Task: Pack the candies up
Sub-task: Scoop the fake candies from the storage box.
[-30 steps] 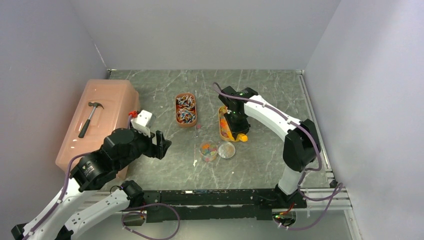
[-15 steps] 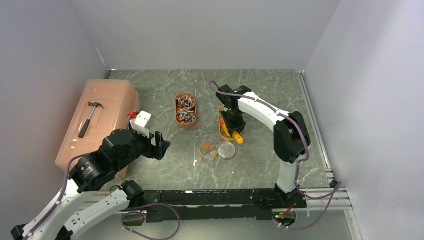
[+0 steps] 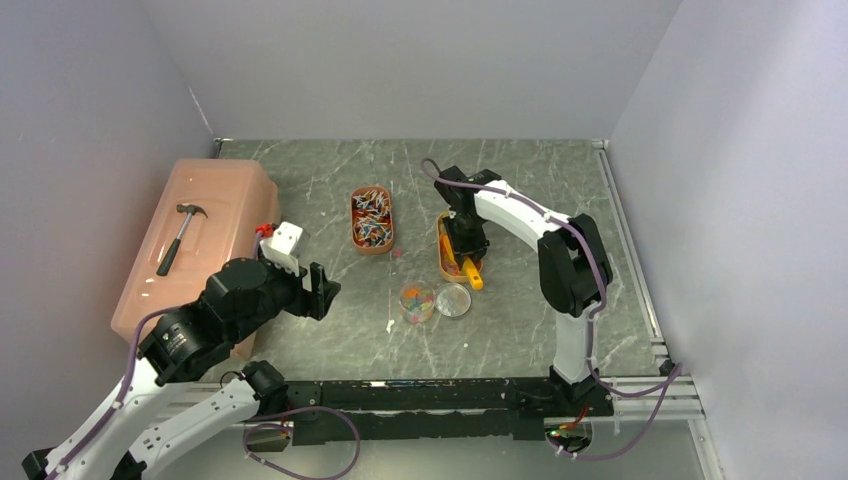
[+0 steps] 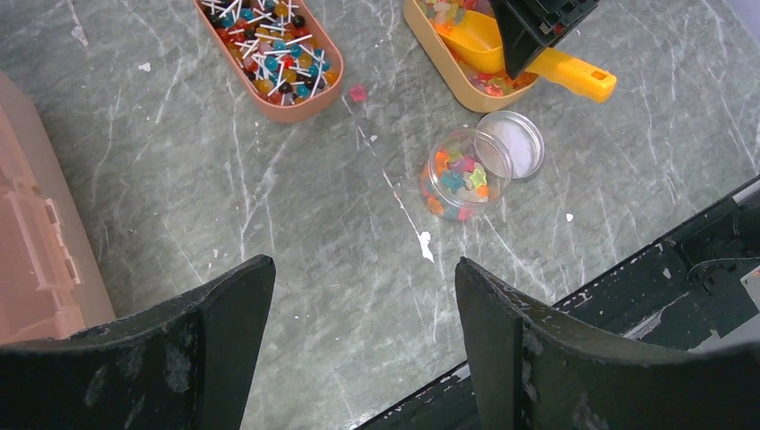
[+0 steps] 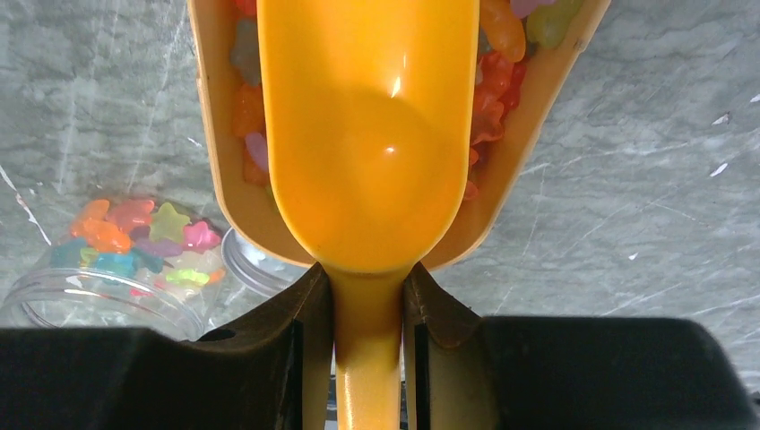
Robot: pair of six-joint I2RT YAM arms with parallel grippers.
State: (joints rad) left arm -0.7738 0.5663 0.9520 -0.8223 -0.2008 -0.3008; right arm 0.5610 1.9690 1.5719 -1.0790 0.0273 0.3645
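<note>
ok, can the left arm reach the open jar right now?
Probably yes: the left gripper hangs open above the table, nothing between it and the jar; the right gripper is off at the tray, shut on the scoop.

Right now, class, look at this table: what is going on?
The right pincer grips the scoop by its handle, with the bowl lying in the tray of candies. The bowl looks empty. An open jar, partly filled with candies, sits near the tray with its lid beside it. The left pincer hovers open, holding nothing.
</note>
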